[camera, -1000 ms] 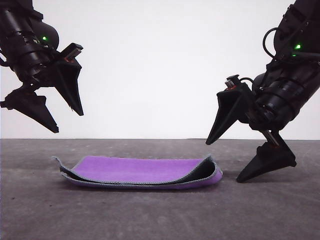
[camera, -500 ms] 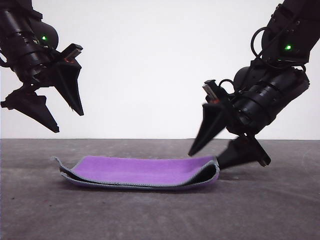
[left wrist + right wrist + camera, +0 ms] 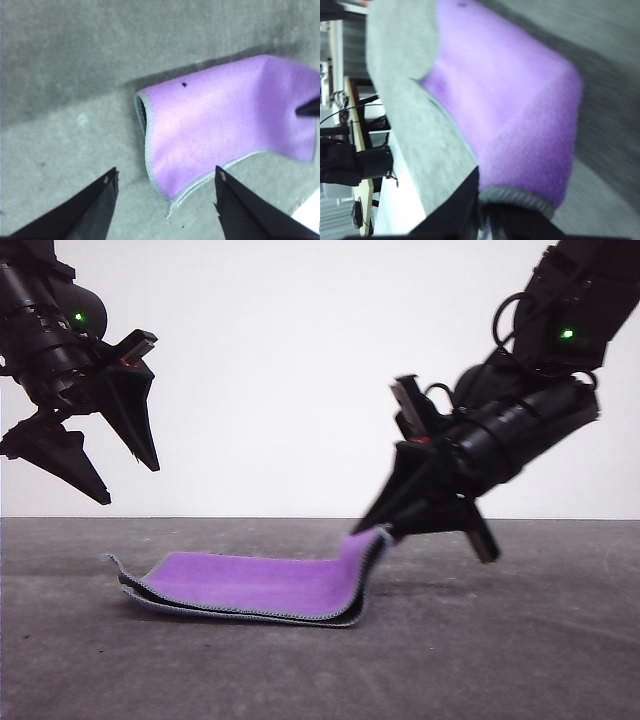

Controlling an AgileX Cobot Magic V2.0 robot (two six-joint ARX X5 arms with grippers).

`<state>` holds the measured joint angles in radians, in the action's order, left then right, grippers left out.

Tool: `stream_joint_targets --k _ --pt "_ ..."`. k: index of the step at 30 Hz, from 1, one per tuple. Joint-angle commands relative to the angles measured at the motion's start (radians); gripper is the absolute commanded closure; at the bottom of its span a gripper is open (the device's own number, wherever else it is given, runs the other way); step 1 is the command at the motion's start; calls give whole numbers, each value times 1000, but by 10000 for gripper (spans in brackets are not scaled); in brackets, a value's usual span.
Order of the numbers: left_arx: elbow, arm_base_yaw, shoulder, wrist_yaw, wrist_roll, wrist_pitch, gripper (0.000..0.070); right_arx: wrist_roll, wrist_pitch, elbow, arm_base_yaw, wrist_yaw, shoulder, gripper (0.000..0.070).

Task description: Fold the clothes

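right claw [image 3: 378, 530]: i see it pinched tight on the cloth's right edge, lifting it.
left claw [image 3: 120, 480]: wide open, holding nothing, up high.
cloth [image 3: 250, 585]: folded, purple side up, lying on my grey table [image 3: 520, 660].

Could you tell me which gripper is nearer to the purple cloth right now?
The right gripper is nearer: it is shut on the purple cloth at its right end and holds that end off the table. The left gripper hangs open above the cloth's left end, apart from it.
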<state>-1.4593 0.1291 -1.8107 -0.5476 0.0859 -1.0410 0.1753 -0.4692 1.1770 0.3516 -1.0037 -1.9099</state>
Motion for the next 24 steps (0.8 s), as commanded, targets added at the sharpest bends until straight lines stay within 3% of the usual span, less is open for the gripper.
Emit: stream_joint_targets --k 1,11,18,24 --pt "-19 1 -5 1 0 10 329 62 51 9 25 -11 -24 700" --pt "-19 -1 -5 1 0 17 330 329 423 9 148 27 -25 700" --pt "-19 -1 -5 1 -1 27 330 366 494 9 187 118 -38 700" --pt "-19 -1 -5 1 -1 40 329 401 541 9 198 127 -64 700"
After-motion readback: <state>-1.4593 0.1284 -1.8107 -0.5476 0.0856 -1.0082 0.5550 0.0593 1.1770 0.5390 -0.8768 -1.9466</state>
